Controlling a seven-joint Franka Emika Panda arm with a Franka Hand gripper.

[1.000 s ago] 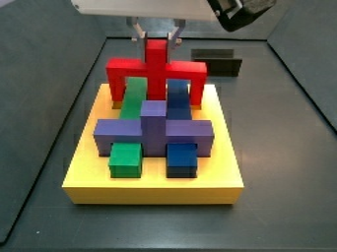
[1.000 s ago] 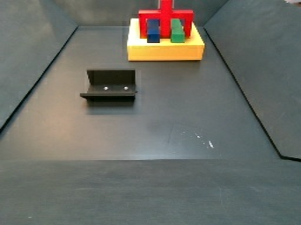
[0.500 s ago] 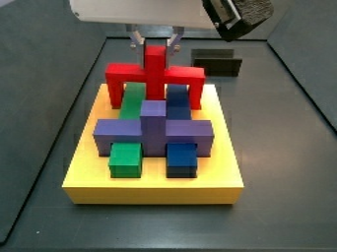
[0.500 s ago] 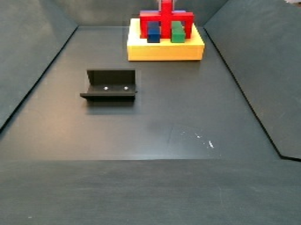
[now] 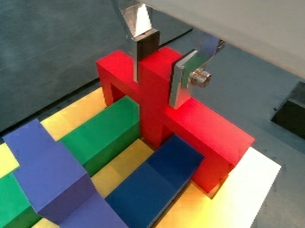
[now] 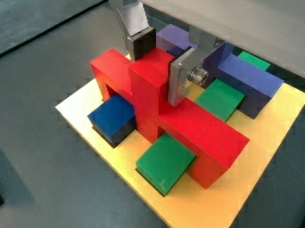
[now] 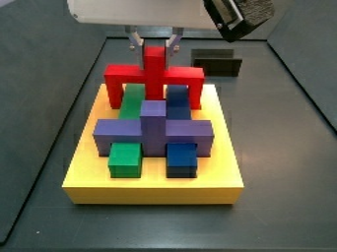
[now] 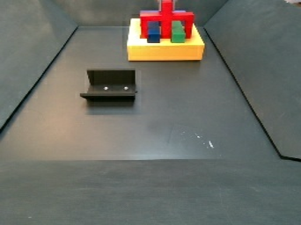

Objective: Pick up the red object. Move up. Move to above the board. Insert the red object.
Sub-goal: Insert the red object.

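The red object (image 7: 156, 74) stands upright at the far end of the yellow board (image 7: 79, 177). Its bar spans the green (image 5: 84, 134) and blue (image 5: 161, 174) blocks, and its legs reach down beside them. My gripper (image 5: 165, 55) is directly above it, and both silver fingers press the sides of the short upright stub (image 6: 149, 76) with no gap showing. In one side view the gripper (image 7: 156, 41) hangs over the board's back edge. A purple cross-shaped block (image 7: 152, 133) stands across the near part of the board (image 8: 165, 51).
The dark L-shaped fixture (image 8: 109, 85) stands on the grey floor away from the board. A small dark box (image 7: 218, 61) sits behind the board to one side. Dark walls (image 8: 35, 79) ring the floor.
The gripper and the red object have come down a little together, so the red bar sits lower over the green and blue blocks. Nothing has moved in the last half second.
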